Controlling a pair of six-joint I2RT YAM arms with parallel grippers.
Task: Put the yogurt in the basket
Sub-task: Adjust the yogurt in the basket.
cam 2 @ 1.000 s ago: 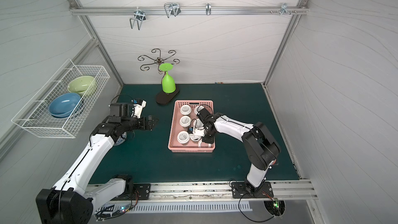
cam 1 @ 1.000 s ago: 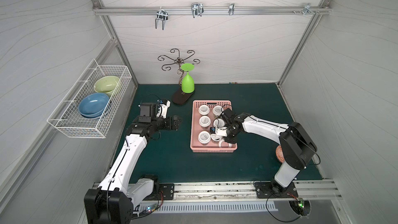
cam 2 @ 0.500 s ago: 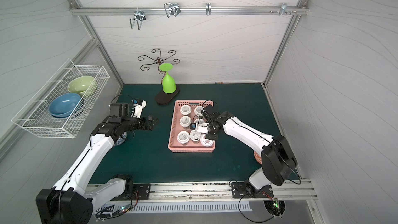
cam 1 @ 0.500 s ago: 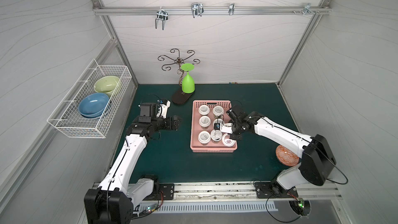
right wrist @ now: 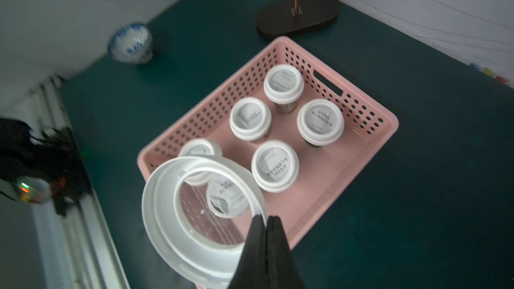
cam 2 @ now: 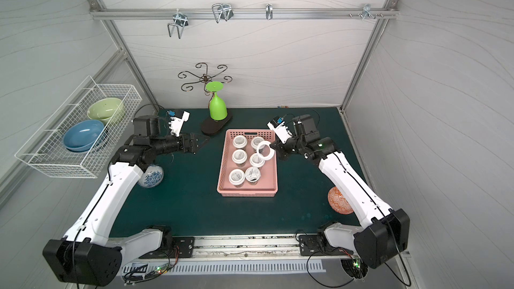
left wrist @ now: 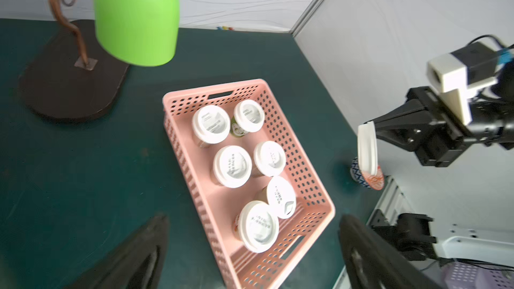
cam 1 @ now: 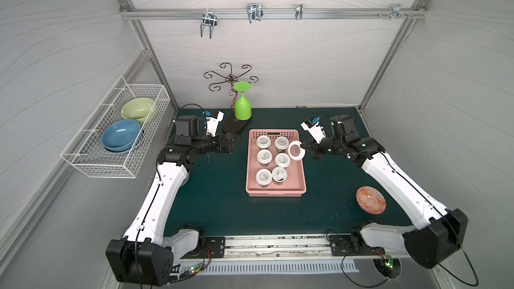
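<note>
The pink basket sits mid-table and holds several yogurt cups, such as one at the back. A front cup leans sideways with a flat sealed top. My right gripper hangs over the basket's right rim. It is shut on the edge of a loose white ring-shaped lid with a clear centre. My left gripper hovers open left of the basket, holding nothing.
A dark stand with a hanging green glass is behind the basket. A white wire basket with two bowls hangs on the left wall. A red patterned bowl lies at right, a blue-and-white bowl under the left arm.
My right gripper has risen out of the basket and drawn back to its right rim, carrying the white lid. The left arm has risen a little.
</note>
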